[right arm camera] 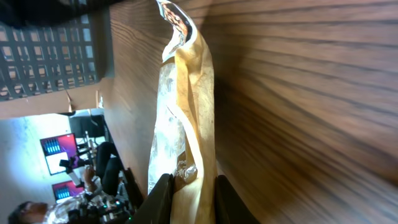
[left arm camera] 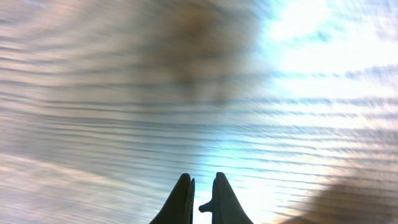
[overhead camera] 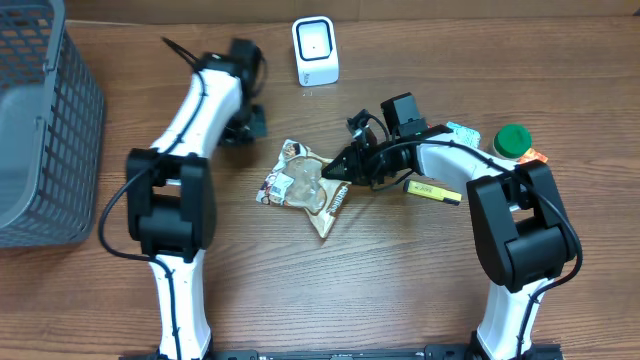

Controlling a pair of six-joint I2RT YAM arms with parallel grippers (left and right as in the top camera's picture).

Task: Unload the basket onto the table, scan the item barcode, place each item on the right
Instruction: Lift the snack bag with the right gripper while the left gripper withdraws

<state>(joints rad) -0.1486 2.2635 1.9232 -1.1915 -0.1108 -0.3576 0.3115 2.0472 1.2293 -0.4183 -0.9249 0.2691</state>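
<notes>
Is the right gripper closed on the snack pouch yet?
Shut: the right gripper has both fingers pinching the snack pouch by its edge.

Robotics lab bench, dressed as a shop checkout.
White-and-black left arm [overhead camera: 195,110] and right arm [overhead camera: 450,155] rising from the lower edge of a wood-grain table [overhead camera: 400,300]; white barcode scanner [overhead camera: 315,50] standing top centre; grey mesh basket [overhead camera: 40,130] at upper left; snack packet [overhead camera: 300,185] mid-frame and green-capped bottle [overhead camera: 512,140] at right, as goods; right wrist view, lower left: lit monitors [right arm camera: 57,150] and a person [right arm camera: 25,213], blurred, in the room beyond.
</notes>
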